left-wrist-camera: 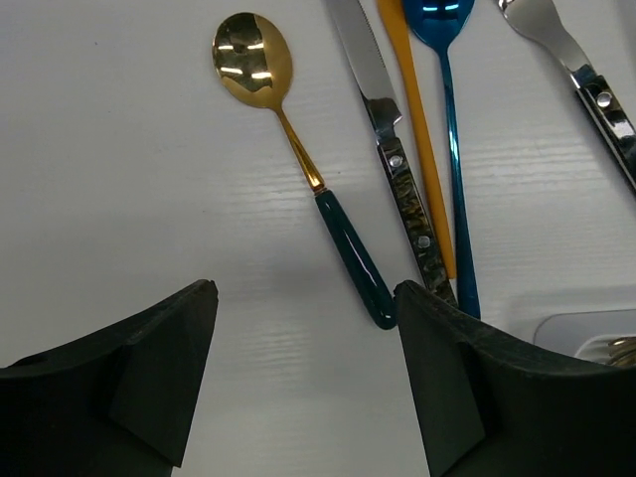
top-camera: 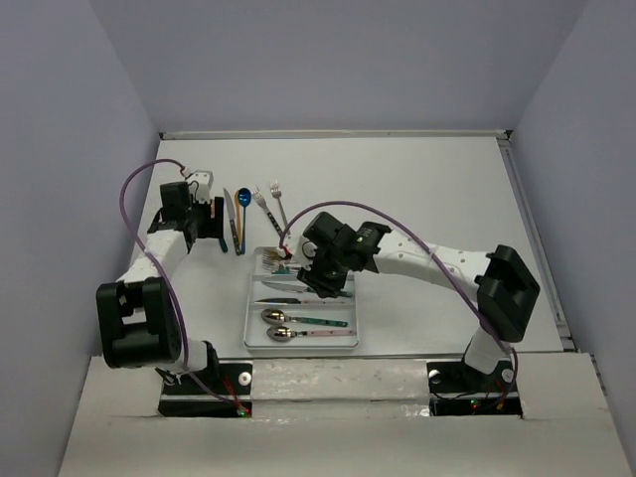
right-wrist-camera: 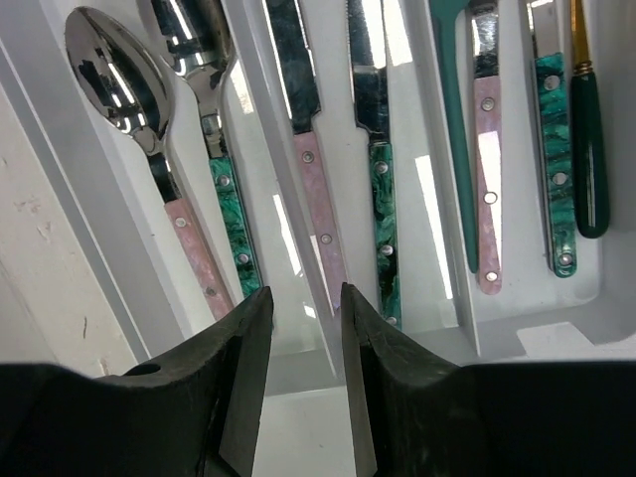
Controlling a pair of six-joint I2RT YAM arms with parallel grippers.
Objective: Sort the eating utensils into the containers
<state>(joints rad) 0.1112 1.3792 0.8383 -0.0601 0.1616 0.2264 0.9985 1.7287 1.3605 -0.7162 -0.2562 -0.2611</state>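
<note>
The white tray (top-camera: 248, 320) lies between the arms. In the right wrist view its three compartments (right-wrist-camera: 427, 343) hold two spoons (right-wrist-camera: 114, 75) on the left, two knives (right-wrist-camera: 313, 189) in the middle and several forks (right-wrist-camera: 487, 149) on the right. My right gripper (right-wrist-camera: 305, 293) hovers low over the tray's end, slightly open and empty; it also shows in the top view (top-camera: 320, 281). My left gripper (left-wrist-camera: 306, 288) is open and empty just short of a gold spoon with a teal handle (left-wrist-camera: 350, 248). It also shows in the top view (top-camera: 212, 221).
Loose on the table beyond the tray lie a dark-handled knife (left-wrist-camera: 383, 109), a thin orange utensil (left-wrist-camera: 419, 119), a blue spoon (left-wrist-camera: 449, 119) and a silver fork (left-wrist-camera: 581, 75). A tray corner (left-wrist-camera: 596, 333) shows at the right. Two forks (top-camera: 270, 202) lie farther back.
</note>
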